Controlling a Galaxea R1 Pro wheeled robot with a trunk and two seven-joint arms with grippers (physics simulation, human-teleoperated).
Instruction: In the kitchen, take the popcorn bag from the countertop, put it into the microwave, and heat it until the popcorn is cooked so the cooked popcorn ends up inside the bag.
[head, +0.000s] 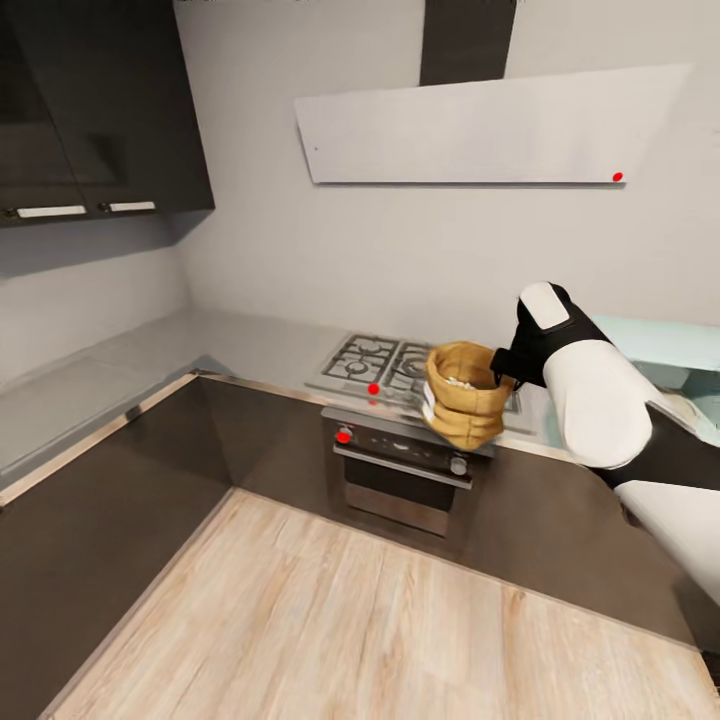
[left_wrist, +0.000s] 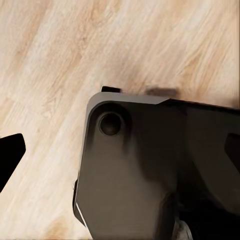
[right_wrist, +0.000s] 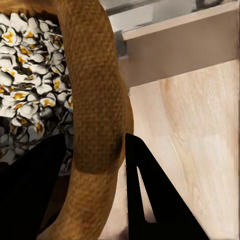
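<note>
The right gripper (right_wrist: 95, 175) is clamped on the popcorn bag's (head: 463, 394) rim, holding it in front of the gas hob (head: 385, 366).

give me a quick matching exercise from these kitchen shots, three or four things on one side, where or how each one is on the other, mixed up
Things:
1. popcorn bag
2. popcorn
3. gas hob
4. microwave

Places or states:
A. behind the right arm, at the head view's right edge
B. set in the countertop, above the oven
C. rim pinched between the right gripper fingers, held in the air
D. heaped inside the bag, white and yellow

Pairs: 1-C, 2-D, 3-B, 4-A
</note>
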